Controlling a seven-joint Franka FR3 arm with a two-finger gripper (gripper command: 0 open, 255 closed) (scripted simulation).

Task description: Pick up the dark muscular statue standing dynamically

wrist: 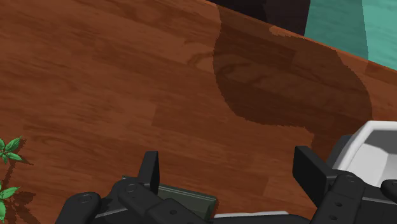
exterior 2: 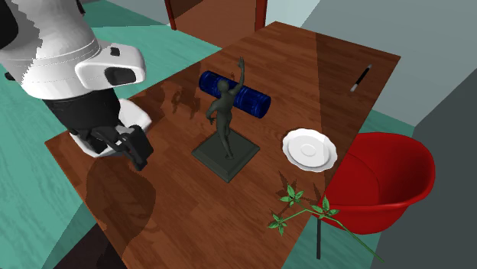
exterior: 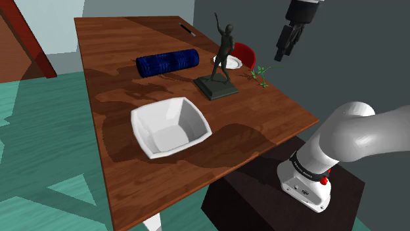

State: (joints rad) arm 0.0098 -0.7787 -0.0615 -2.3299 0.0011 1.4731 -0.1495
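Nearest the stand, the white square bowl [exterior: 172, 126] is sitting empty on the brown wooden table [exterior: 276, 111]. Just beyond it, the dark, muscular statue with one arm raised [exterior: 222, 62] is standing upright on its square slab, mid-table and untouched. The all-black gripper [exterior: 287, 41] is hanging high off to the statue's side, fingers spread wide and gripping nothing, presumably to clear that raised arm. Farther back, a blue ribbed roll [exterior: 167, 63] is lying on its side.
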